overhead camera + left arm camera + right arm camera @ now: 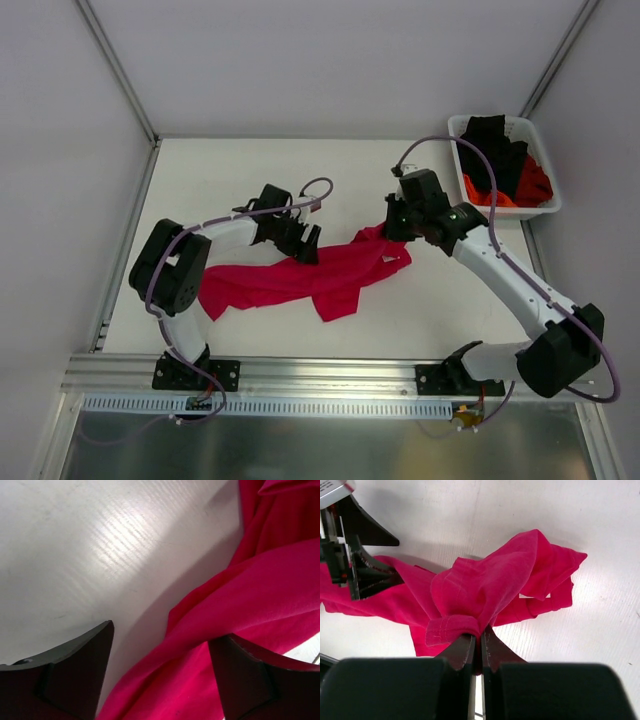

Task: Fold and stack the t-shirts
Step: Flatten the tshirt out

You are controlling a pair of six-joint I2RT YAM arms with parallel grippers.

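Closest to the arms' feet, the counter (250, 180) is white and bare at its front edge. A bit further in lies the pink t-shirt (330, 275). It is stretched out in a long, crumpled strip, low on the left and higher on the right, with a flap hanging down in the middle. It is not flat and it is not folded.

The left gripper (300, 240) sits at the top edge of the shirt, near its middle. In its own camera the two fingers stand wide apart, with pink cloth (260, 605) running under and between them. They are not squeezing anything that I can see, so it holds nothing right now.

The right gripper (397, 228) is at the right end of the shirt. Its own camera shows it shut tight (479, 640), pinching a bunched-up fold of the pink cloth (490, 590). The rest of the shirt spreads out on the counter past it.

Furthest back, in the right corner, is the white basket (505, 213). A black, an orange and a dark red t-shirt (530, 185) are piled in it, all rumpled.

So the job looks like it is only near the start. No shirt is folded, and there is no stack anywhere. I think the pink shirt must first be pulled flat, then folded. After that the three shirts in the basket need their turn.
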